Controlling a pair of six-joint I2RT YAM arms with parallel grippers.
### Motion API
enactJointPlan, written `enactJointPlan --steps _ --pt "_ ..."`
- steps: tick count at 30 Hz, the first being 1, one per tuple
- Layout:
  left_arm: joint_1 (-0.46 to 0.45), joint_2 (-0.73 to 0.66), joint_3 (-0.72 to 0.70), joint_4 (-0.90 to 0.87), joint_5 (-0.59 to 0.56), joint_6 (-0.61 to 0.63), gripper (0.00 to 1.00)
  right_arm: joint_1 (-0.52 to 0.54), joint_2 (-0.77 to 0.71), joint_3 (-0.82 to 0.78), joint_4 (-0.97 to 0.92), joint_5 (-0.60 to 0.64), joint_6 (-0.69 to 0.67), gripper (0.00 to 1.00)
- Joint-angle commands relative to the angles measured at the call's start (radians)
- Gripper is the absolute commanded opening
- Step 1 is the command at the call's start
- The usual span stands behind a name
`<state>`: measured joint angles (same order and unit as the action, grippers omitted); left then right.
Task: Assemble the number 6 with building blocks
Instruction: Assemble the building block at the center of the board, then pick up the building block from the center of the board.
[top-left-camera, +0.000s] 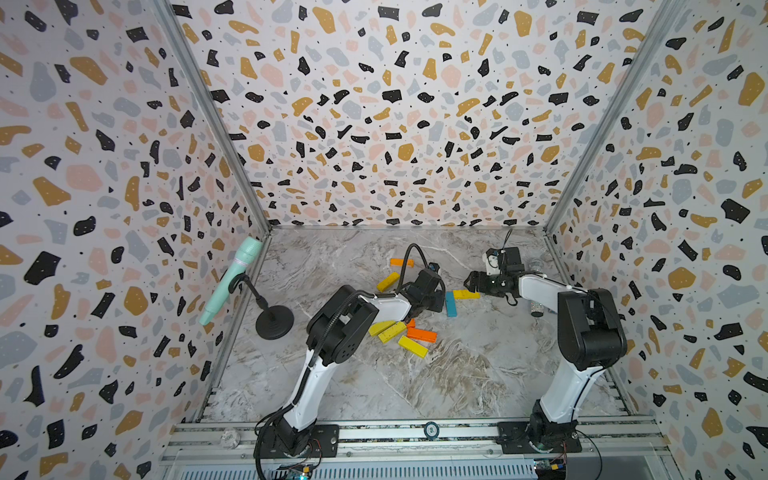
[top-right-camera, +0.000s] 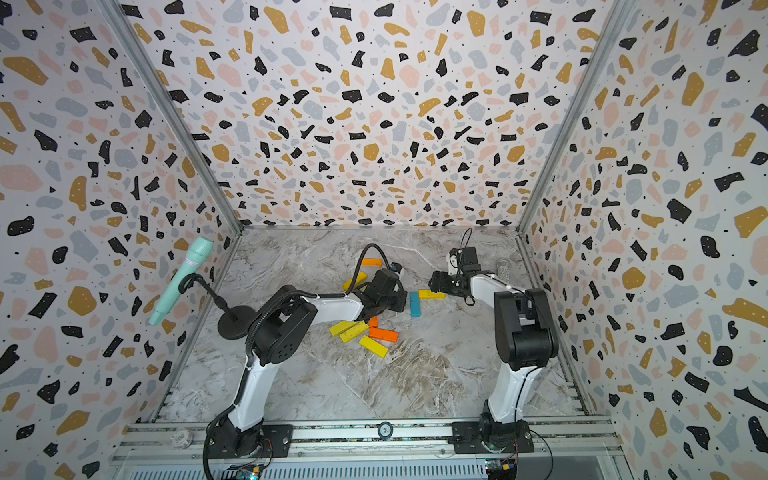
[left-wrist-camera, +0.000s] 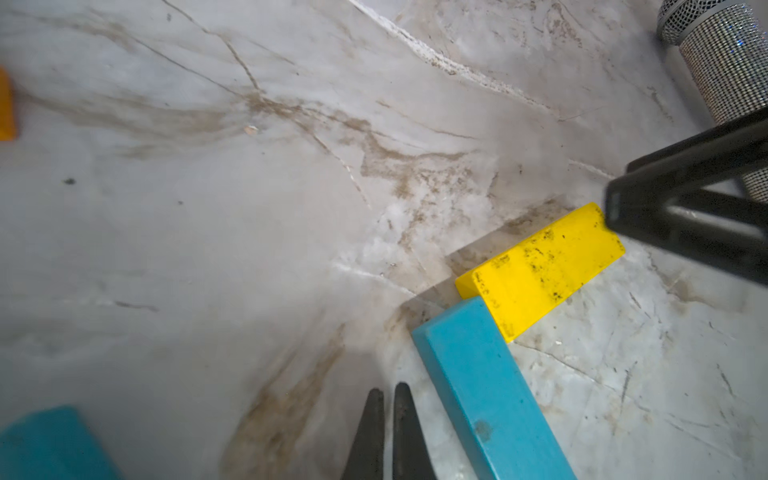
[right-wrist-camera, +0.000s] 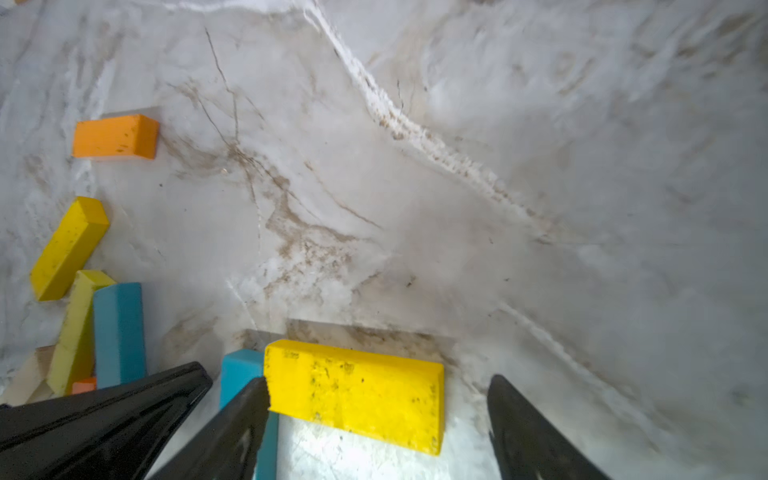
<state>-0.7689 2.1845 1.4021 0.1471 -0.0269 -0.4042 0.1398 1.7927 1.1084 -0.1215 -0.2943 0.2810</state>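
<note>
A: Where does the teal block (top-left-camera: 450, 304) lie?
B: Just right of centre in both top views, flat on the marble surface (top-left-camera: 478, 374), its long axis running up and down the frame
A: And the yellow block (top-left-camera: 466, 294)?
B: Its long axis runs left to right. Its left end meets the teal block's upper end, making a corner
A: The right tool (right-wrist-camera: 378, 395)?
B: Wide, straddling the yellow block lengthwise: one finger at the end by the teal block, the other clear of the far end
A: The left tool (left-wrist-camera: 388, 395)?
B: Pinched together on nothing, tips just beside the teal block's long side
</note>
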Motion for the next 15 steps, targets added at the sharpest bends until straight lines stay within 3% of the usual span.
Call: enactJointPlan --steps 1,4,8,11,15 --pt "0.006 -0.152 0.058 -0.029 -0.069 0.055 0.11 0.028 -0.149 -0.019 -0.023 0.004 -0.077 0.8" --pt "0.011 -0.295 0.042 -0.064 -0.116 0.074 0.2 0.108 -0.252 -0.07 -0.055 0.03 -0.136 0.77" --pt "0.034 -0.548 -0.109 -0.068 -0.203 0.072 0.49 0.263 -0.353 -0.142 -0.112 0.043 -0.195 0.76" --pt "0.074 -0.739 -0.246 -0.098 -0.24 0.029 0.7 0.389 -0.368 -0.167 -0.153 0.065 -0.224 0.75" --pt "0.129 -0.994 -0.478 -0.097 -0.25 -0.058 0.88 0.517 -0.327 -0.18 -0.18 0.131 -0.23 0.73"
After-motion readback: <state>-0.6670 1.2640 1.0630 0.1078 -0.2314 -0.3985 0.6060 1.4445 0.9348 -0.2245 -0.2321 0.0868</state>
